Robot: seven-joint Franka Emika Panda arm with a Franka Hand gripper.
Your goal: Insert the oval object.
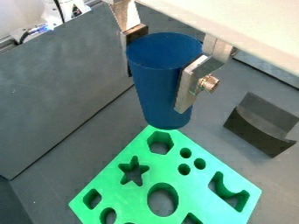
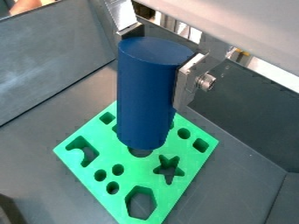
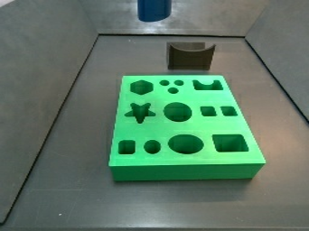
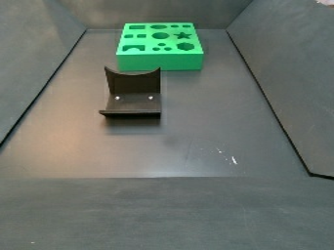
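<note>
Gripping the tall dark blue smooth peg with the oval top (image 1: 160,74): the silver two-finger gripper (image 1: 163,54), closed on its upper part, one flat finger (image 1: 193,84) pressing each side. Hanging high above the flat green plastic block full of shaped holes (image 3: 229,161), well apart from it, upright in both wrist views. Showing only as a small blue bit (image 3: 154,9) at the very top of a side view, over the far end of the dark grey bin floor (image 4: 170,186).

Looking hard and stiff, not soft, so probably not bending or breaking. Looking smooth and shiny, so maybe slippery and able to slide down or twist between the pads. Probably light for this gripper. Holding near the top on the two wider sides seems best, leaving the long lower part free to go into a hole.

Waiting in the green block: the oval hole (image 3: 186,143), next to the round ones. Sitting on the floor apart from the block: the dark L-shaped fixture (image 4: 132,93).

Hard to see: the peg's bottom end, its exact turn against the oval hole, and the gripper itself, cut off in one side view and missing in the other.
</note>
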